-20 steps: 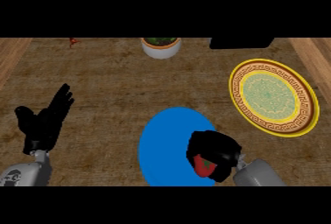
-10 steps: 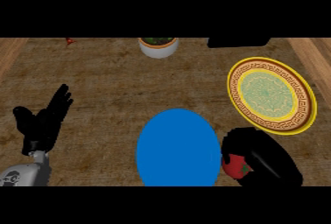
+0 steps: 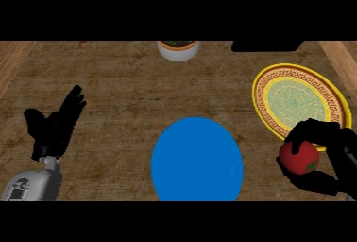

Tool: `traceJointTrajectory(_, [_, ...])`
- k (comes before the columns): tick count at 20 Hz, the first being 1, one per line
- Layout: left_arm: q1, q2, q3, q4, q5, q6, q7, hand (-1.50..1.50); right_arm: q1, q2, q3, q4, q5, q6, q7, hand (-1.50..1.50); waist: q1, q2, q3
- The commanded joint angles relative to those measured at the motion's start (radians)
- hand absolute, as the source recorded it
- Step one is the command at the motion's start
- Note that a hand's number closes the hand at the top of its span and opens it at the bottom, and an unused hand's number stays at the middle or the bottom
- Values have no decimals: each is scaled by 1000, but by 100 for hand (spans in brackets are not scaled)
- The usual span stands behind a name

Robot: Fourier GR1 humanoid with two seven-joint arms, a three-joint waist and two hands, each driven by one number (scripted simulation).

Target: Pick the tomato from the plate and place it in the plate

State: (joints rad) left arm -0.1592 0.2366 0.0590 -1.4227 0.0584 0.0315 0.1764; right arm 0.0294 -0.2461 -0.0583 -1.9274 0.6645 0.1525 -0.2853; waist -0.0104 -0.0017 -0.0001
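Right hand has its fingers curled round the red tomato, holding it just right of the blue plate and below the yellow patterned plate, while the left hand rests open, fingers up, off to the blue plate's left.

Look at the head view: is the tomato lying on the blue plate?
No, the right hand holds the tomato beside the blue plate.

Red tomato; plain blue plate; yellow-rimmed patterned plate; white pot.
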Motion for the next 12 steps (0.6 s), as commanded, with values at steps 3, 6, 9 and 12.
traceJointTrajectory(3, [32,13,10,-6,7,-38,-13,0,-153,-81,-210,187,-149,70,32,150,16,3,0])
traceJointTrajectory(6, [-2,-23,-4,-15,-12,-2,-2,0,-305,-110,-231,387,-100,11,16,150,22,4,0])
traceJointTrajectory(9, [-1,-60,-15,37,-30,12,-44,0,-341,-172,-281,556,-130,15,-91,150,18,5,0])
traceJointTrajectory(12, [-16,-4,40,91,-1,-45,-72,0,-406,-212,-276,723,-75,-32,-155,150,20,5,0])
